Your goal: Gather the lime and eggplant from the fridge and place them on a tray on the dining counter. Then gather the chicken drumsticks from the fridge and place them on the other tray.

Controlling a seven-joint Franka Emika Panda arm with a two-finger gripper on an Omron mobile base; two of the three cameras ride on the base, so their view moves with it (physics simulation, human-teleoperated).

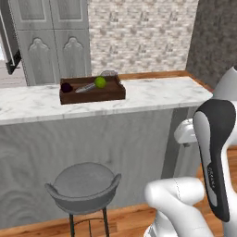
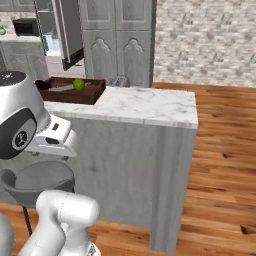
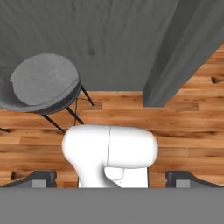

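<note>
A dark wooden tray (image 1: 92, 97) (image 2: 75, 95) rests on the marble dining counter (image 1: 157, 92) (image 2: 150, 106). Inside it lie the green lime (image 1: 100, 82) (image 2: 78, 84) and the dark purple eggplant (image 1: 67, 87) (image 2: 42, 84). My gripper (image 3: 111, 179) hangs low in front of the counter, well below the tray, and points down at the wooden floor. Its fingertips (image 3: 41, 178) stand far apart with nothing held between them, so it is open. The chicken drumsticks and the other tray are out of view.
A grey stool (image 1: 83, 183) (image 2: 37, 180) (image 3: 41, 81) stands against the counter's front, just left of my arm. Far to the left, the fridge door (image 2: 67, 35) stands open. Grey cabinets line the back wall behind the counter.
</note>
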